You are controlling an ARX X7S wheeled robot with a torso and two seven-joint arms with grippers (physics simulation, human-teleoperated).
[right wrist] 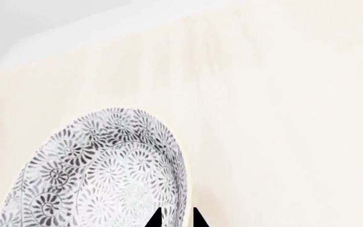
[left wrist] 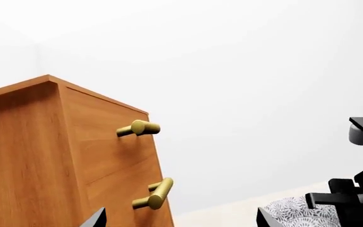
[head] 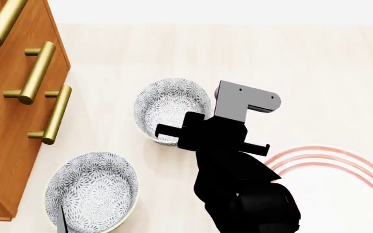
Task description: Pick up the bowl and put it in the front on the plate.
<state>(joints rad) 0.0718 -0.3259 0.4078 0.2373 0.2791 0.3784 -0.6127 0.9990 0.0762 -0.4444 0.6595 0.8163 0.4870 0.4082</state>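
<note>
Right now the right end effector (head: 173,138) sits at the near rim of the bowl (head: 171,109), the farther of the two patterned bowls in the head view. From the right wrist view its two dark fingertips (right wrist: 154,220) straddle that rim, one inside the bowl (right wrist: 99,175), one just outside, with only the thin wall between them. They look clamped on the rim, close together with the edge pinched between. The bowl rests upright on the pale table (head: 303,63), grey-blue floral pattern showing across its inside.

Off to the robot's right and nearer, the plate (head: 342,194) shows its three thin red rings, partly cut off by the frame edge and partly hidden behind the black right arm (head: 245,194). Bowl and plate are apart, with the arm lying between them in the head view.

Nearer and to the left sits a second bowl (head: 93,196) with the same pattern, just beside the wooden cabinet (head: 11,121) with its brass handles (head: 37,73).

Now the left end effector (left wrist: 178,222): only its two tips poke into the left wrist view, set wide apart with nothing between them. That camera looks up at the cabinet (left wrist: 55,156), its brass handles (left wrist: 140,128), and the white wall, with the bowl (left wrist: 295,213) in the corner.
</note>
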